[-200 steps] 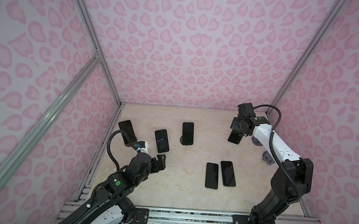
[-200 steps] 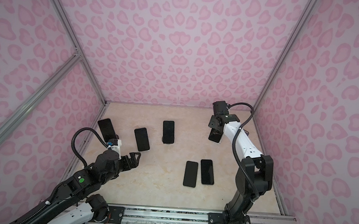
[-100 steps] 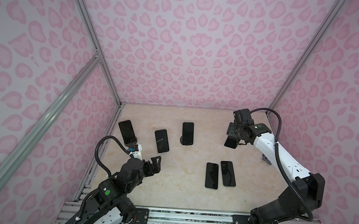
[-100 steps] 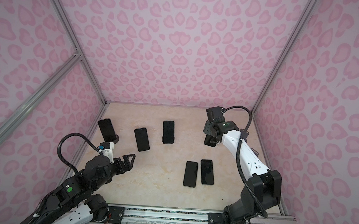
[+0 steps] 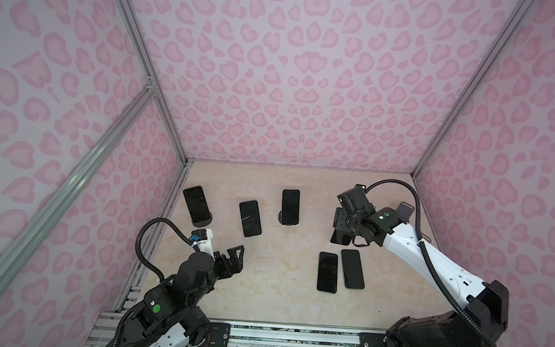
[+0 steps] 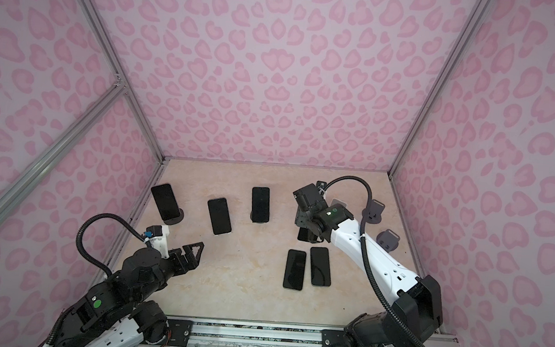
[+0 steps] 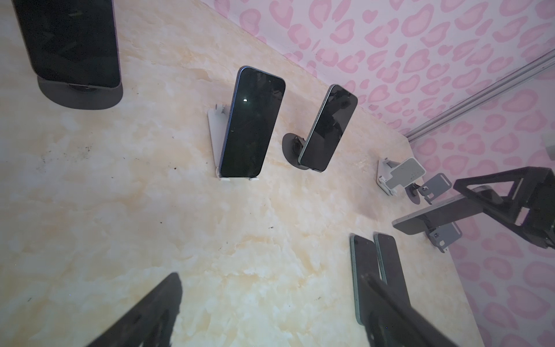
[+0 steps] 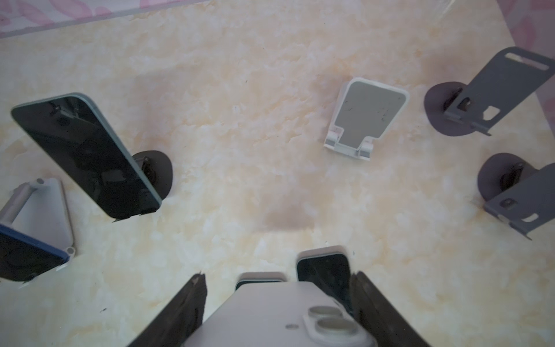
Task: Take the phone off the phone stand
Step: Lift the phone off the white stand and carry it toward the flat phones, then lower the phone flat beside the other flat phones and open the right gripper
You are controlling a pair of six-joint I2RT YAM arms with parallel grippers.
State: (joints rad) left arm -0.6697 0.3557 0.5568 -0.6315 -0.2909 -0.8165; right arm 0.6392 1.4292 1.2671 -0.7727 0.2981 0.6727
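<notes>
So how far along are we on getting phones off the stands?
Done: two flat phones on the table, three empty stands. In hand: right gripper holds a third phone. Remaining: three mounted phones; left gripper open, empty.

Beige marbled table (image 6: 242, 300), three phones (image 6: 165, 202) (image 6: 219, 216) (image 6: 260, 204) leaning on stands (image 6: 175, 221) at the back, two phones (image 6: 294, 269) (image 6: 320, 266) lying flat side by side, right gripper (image 6: 310, 233) just behind them over a half-hidden dark phone (image 6: 301, 234), left gripper (image 6: 194, 249) spread wide, empty.
</notes>
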